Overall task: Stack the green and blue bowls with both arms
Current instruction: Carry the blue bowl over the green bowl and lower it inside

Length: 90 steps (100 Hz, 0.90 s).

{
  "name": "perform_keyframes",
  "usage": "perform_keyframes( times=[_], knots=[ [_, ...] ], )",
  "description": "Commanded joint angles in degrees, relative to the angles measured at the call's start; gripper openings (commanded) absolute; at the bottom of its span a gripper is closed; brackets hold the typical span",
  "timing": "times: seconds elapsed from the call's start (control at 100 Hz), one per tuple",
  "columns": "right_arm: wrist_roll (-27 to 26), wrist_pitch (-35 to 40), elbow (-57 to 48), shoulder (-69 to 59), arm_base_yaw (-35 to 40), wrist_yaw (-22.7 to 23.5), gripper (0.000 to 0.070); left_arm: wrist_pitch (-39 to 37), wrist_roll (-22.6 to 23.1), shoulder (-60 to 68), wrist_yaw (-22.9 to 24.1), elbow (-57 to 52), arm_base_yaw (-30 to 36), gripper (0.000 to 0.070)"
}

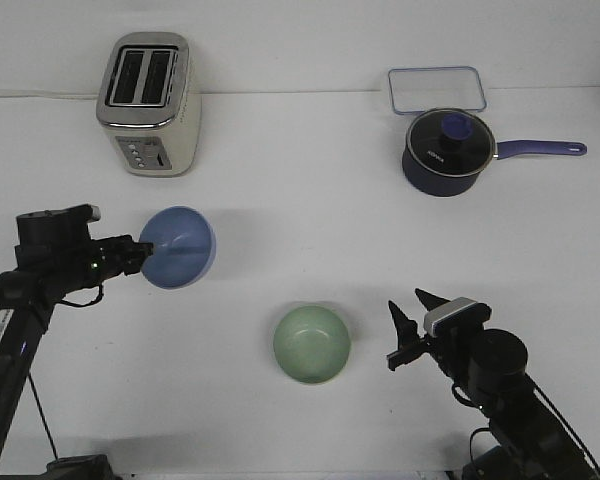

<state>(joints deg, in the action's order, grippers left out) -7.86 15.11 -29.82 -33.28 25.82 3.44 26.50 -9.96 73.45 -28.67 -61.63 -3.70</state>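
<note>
The periwinkle blue bowl (180, 247) is at the left of the table, tilted with its opening toward me. My left gripper (145, 256) is shut on the blue bowl's left rim and holds it tipped up. The pale green bowl (312, 344) sits upright on the white table at front centre, free of both arms. My right gripper (412, 318) is open and empty, a short way to the right of the green bowl and not touching it.
A cream toaster (148, 102) stands at the back left. A dark blue lidded saucepan (448, 150) with a long handle is at the back right, with a clear plastic container (435, 88) behind it.
</note>
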Motion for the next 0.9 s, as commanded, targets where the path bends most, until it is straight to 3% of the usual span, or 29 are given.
perform_keyframes(
  times=[0.0,0.32,0.51,0.89],
  knots=[
    [0.4,-0.5,-0.5,-0.2,0.3,0.2,0.0347,1.0,0.4,-1.2,-0.6,-0.9,2.3,0.0013],
    [0.4,-0.5,-0.5,-0.2,0.3,0.2,0.0347,1.6,-1.1,-2.8,1.0,-0.9,23.1,0.0014],
    [0.4,-0.5,-0.5,-0.2,0.3,0.2,0.0347,0.2,0.0,0.9,8.0,-0.9,34.6,0.0013],
    [0.4,-0.5,-0.5,-0.2,0.3,0.2,0.0347,-5.8,-0.2,8.5,10.4,-0.9,44.2,0.0013]
  ],
)
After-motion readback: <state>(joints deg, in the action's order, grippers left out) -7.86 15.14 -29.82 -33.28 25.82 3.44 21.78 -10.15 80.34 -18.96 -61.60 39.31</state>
